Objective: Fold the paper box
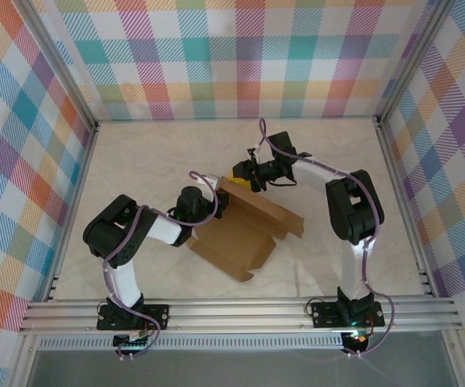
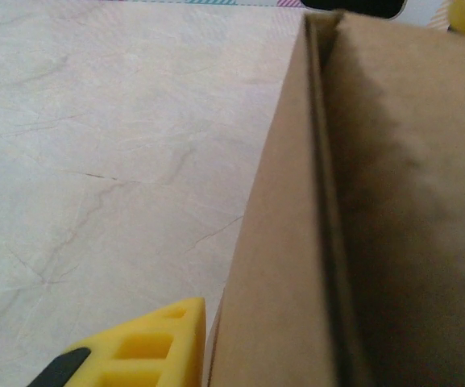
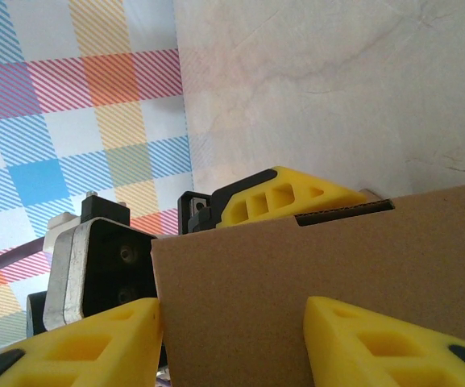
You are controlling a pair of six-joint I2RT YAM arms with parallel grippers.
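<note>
Since the paper box wall hides one finger, can't tell if the left gripper is gripping; right gripper is half open, right beside it.

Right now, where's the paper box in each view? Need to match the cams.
Top external: paper box mid-table, between the two arms.
Left wrist: right half of the frame, with a fold line running top to bottom.
Right wrist: lower centre and right, a brown panel just past the yellow fingers.
Shared landmark: the pale marbled table, next to the box in every view.
</note>
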